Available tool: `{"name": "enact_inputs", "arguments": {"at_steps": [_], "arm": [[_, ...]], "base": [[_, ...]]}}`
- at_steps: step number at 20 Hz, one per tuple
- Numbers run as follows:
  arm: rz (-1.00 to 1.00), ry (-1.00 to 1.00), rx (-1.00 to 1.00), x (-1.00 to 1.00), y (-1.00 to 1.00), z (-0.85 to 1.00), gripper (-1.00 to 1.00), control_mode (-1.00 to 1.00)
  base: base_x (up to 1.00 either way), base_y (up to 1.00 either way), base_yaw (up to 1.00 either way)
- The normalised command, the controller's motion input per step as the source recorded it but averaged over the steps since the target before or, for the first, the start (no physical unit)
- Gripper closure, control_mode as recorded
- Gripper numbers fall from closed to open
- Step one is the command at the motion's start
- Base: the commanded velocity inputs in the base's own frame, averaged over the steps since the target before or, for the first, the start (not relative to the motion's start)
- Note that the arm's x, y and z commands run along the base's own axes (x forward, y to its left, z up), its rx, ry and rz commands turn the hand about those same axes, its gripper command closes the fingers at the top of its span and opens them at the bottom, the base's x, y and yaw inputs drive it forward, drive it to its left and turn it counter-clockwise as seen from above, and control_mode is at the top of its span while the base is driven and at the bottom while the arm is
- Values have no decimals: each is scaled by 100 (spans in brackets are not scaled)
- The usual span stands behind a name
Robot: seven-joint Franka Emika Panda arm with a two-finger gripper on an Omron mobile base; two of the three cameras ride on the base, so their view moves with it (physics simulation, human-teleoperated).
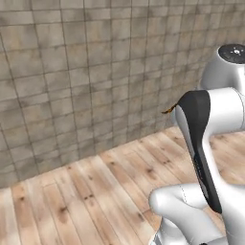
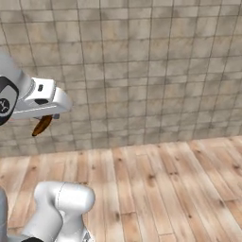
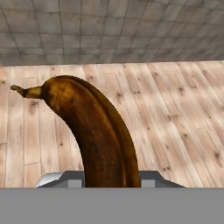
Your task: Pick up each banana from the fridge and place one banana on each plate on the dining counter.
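1. End effector (image 2: 45, 116) is clenched on the brown banana (image 3: 94, 135); in the hand view the fruit rises from between the fingertips, stem end farthest from them.
2. Right base view: the banana's free end hangs just below the white hand, in front of the tiled wall (image 2: 142, 71). Left base view: only a sliver of stem pokes out from behind the arm's dark elbow cover.
3. Grip sits at one end, so most of the length is cantilevered. Probably the only end reachable on a fridge shelf.
4. Held high, well above the wood floor (image 2: 156, 189), arm folded close to the base. Reads as a carry posture for driving.
5. Judgement: transit leg, banana picked, placing on a plate still ahead.
6. Risk: end grip may let the banana pivot.
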Motion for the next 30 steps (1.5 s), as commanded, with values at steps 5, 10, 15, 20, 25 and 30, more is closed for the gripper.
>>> {"name": "enact_inputs", "arguments": {"at_steps": [5,10,15,20,25,30], "arm": [[0,0,0,0,0,0,100,100],[0,0,0,0,0,0,100,100],[0,0,0,0,0,0,100,100],[0,0,0,0,0,0,100,100],[0,0,0,0,0,0,100,100],[0,0,0,0,0,0,100,100]], "base": [[100,0,-51],[92,-1,-56],[89,-2,-57],[91,0,-58],[89,-3,-61],[92,-4,-57]]}}
